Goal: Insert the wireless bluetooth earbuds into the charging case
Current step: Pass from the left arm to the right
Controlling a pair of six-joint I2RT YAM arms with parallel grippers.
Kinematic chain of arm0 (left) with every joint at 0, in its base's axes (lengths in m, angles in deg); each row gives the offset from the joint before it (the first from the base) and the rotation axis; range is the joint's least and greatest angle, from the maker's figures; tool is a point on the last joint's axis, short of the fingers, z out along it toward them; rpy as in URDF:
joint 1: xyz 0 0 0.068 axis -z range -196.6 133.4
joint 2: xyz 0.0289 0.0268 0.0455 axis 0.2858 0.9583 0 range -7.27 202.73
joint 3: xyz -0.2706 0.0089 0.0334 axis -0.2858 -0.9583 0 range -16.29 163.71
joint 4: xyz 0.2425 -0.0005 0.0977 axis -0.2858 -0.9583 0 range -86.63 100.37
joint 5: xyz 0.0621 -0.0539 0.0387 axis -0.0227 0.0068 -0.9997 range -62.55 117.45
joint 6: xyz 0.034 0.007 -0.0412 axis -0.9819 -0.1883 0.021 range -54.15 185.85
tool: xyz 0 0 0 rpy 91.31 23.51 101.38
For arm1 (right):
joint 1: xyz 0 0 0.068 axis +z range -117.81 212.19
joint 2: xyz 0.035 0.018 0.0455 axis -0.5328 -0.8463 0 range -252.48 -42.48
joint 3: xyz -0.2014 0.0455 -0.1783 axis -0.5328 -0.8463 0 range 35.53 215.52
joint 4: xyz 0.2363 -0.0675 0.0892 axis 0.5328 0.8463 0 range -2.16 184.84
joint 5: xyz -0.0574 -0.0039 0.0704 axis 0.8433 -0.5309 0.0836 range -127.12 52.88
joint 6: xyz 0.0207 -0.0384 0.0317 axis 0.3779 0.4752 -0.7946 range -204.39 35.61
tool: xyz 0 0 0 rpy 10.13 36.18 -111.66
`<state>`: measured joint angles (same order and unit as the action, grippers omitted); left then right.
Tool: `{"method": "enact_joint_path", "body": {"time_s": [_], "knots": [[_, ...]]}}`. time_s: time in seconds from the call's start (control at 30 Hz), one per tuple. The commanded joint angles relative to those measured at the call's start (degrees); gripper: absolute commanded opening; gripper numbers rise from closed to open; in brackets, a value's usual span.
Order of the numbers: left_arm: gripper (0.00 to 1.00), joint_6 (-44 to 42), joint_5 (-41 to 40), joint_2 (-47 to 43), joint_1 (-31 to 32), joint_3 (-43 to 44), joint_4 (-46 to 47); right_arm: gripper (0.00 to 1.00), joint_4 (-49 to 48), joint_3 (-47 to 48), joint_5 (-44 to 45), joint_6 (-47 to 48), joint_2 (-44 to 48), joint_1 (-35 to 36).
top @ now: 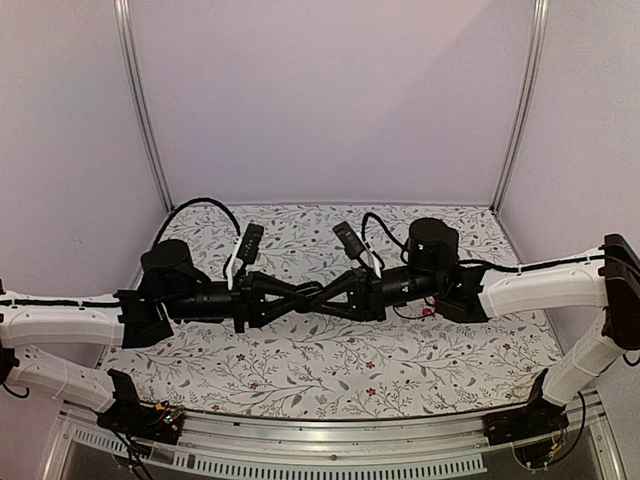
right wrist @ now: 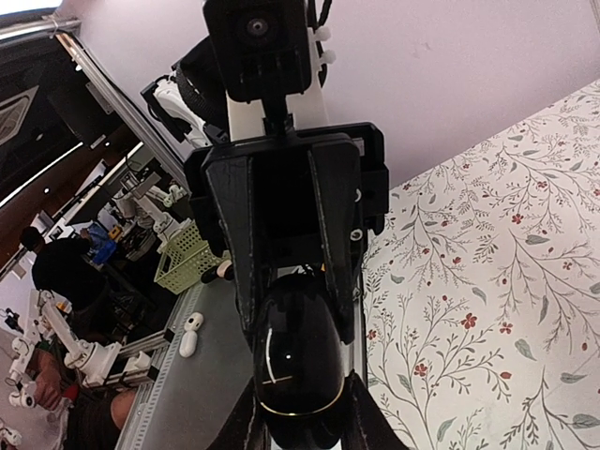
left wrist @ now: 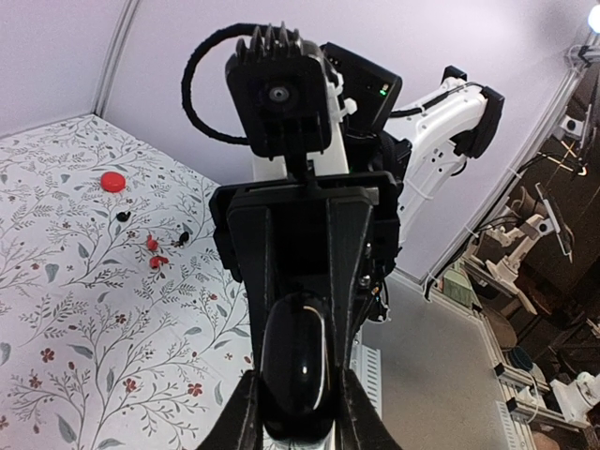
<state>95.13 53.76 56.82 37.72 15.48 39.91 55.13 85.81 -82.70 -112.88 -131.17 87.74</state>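
Above the middle of the floral table (top: 330, 370), the charging case (left wrist: 295, 370), a glossy black pebble, is hanging in the air between the two arms, which are meeting tip to tip. The left gripper (left wrist: 298, 403) is clamping the case from one end, and the right gripper (right wrist: 302, 412) is pinching it from the opposite end, so both appear to be gripping the same thing. A thin seam is showing around the case, which looks shut. The wireless bluetooth earbuds (left wrist: 152, 244), small black beads, are lying on the cloth well below the case and off toward the right arm's side, near a red disc (left wrist: 113, 181), and nothing is touching them. Judging from this, the task is only beginning: the case is waiting to be opened, and both buds are waiting to be picked up and seated.
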Motion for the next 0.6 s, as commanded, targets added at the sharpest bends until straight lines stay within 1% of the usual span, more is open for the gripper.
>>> {"method": "enact_joint_path", "body": {"time_s": [0.0, 0.17, 0.27, 0.3, 0.43, 0.57], "knots": [[0.11, -0.03, -1.0, 0.49, 0.68, 0.38, -0.85, 0.16, -0.37, 1.93, -0.54, 0.36, -0.55, 0.49], [0.33, -1.21, -1.77, 0.22, 0.53, 1.72, -4.96, 0.09, 0.92, 2.18, -1.23, 1.52, -0.61, 0.51], [0.46, -1.93, -2.29, 0.31, 0.54, 3.15, -7.75, 0.08, 2.4, 2.48, -1.78, 2.51, -0.53, 0.46], [0.49, -1.99, -2.71, 0.32, 0.59, 3.47, -8.42, 0.07, 2.96, 2.53, -1.79, 3.19, -0.53, 0.52], [0.54, -2.12, -2.87, 0.64, 0.47, 4.16, -9.26, 0.06, 5.21, 2.86, -1.88, 5.29, -0.38, 0.52], [0.54, -2.01, -3.14, 1.56, 0.47, 5.11, -10.09, 0.05, 7.38, 3.48, -2.16, 7.45, -0.35, 0.54]]}}
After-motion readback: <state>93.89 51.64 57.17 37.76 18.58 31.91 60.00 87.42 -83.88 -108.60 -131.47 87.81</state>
